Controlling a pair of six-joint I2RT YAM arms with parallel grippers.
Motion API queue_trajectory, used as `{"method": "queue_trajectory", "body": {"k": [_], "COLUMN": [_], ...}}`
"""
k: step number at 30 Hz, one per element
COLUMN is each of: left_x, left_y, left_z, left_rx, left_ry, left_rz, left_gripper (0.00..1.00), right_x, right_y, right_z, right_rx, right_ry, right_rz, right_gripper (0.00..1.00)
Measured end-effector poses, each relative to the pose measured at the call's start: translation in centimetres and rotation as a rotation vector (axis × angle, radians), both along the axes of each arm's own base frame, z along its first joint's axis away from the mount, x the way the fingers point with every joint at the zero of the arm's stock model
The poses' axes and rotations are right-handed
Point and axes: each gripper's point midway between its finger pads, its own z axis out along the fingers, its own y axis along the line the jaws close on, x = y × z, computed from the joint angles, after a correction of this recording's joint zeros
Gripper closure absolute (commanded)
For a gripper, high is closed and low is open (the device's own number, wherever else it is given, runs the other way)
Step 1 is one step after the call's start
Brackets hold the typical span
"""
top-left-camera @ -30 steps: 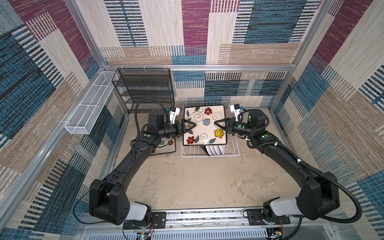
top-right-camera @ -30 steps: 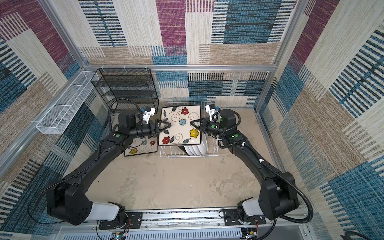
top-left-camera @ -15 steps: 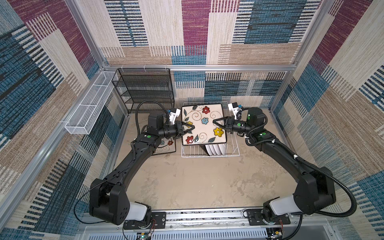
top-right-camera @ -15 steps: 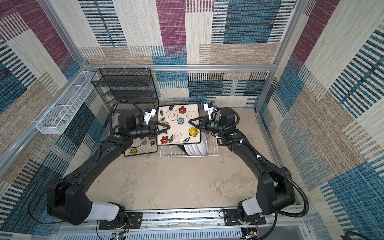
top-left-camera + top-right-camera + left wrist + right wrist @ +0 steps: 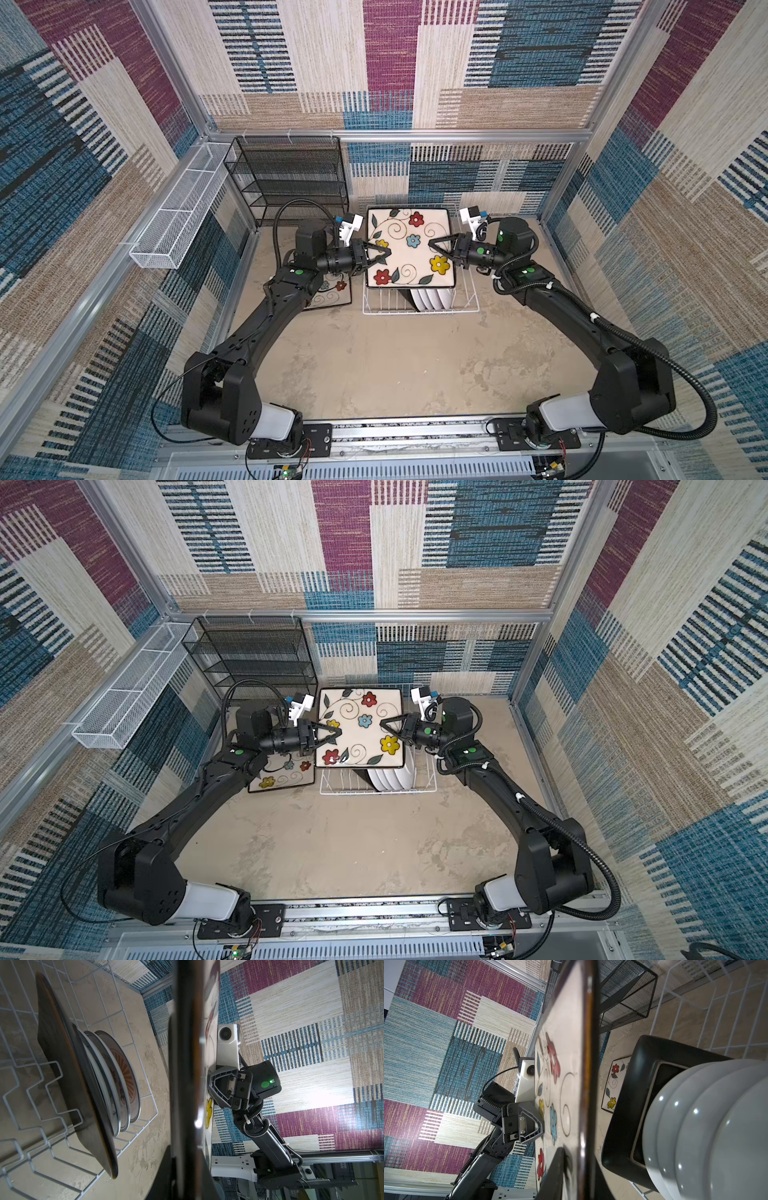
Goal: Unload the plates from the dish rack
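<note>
I hold a square flowered plate [image 5: 409, 249] flat and face up in the middle of both top views, raised over the back part of the dish rack [image 5: 419, 311]. My left gripper [image 5: 384, 255] comes in from the left of the frame and is clamped tight on the plate's left edge, one finger over the cream face and one beneath it. In the right wrist view its fingers [image 5: 529, 1124] lie on the face near the blue flower. My right gripper [image 5: 432, 245] reaches in from the right and straddles the opposite edge beside the yellow flower. Its jaws look slightly apart, but I cannot tell whether they pinch the plate.

Below the raised plate, toward the lower edge of the frame, the rack holds round white plates [image 5: 432, 298]. They stand on edge, packed close together in its right half. Right against them on their left stands another square plate [image 5: 629, 1105], upright, with its black back turned toward the right wrist camera.

A third square plate [image 5: 328, 297] lies face up on the table [image 5: 374, 365], just left of the rack and partly under my left arm. A black mesh shelf [image 5: 291, 174] stands behind it in the upper left of the frame, well apart from the raised plate.
</note>
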Motion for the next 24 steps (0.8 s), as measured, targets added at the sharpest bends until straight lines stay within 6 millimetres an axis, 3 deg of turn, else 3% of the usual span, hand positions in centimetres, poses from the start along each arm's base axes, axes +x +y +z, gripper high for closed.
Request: {"method": "queue_trajectory", "body": {"k": [8,15,24], "left_x": [-0.4,-0.7,-1.1], "left_y": [0.2,1.0,2.3], "left_z": [0.6,0.0,2.0], "left_rx": [0.02,0.076,0.129], "left_ry": [-0.016,0.009,-0.029], "left_rz": [0.023,0.073,0.12], "left_gripper": [1.0,1.0,1.0], "right_x": [-0.5,0.1,-1.0], "right_y": [-0.2,-1.2,-3.4], "right_z": [1.2,1.9,6.8], "right_rx": [-0.03,-0.054,-0.137], "right_ry": [-0.026,-0.077,-0.338], "right_rz": [-0.028,-0.083,-0.195], "right_gripper": [0.42,0.0,0.01]}}
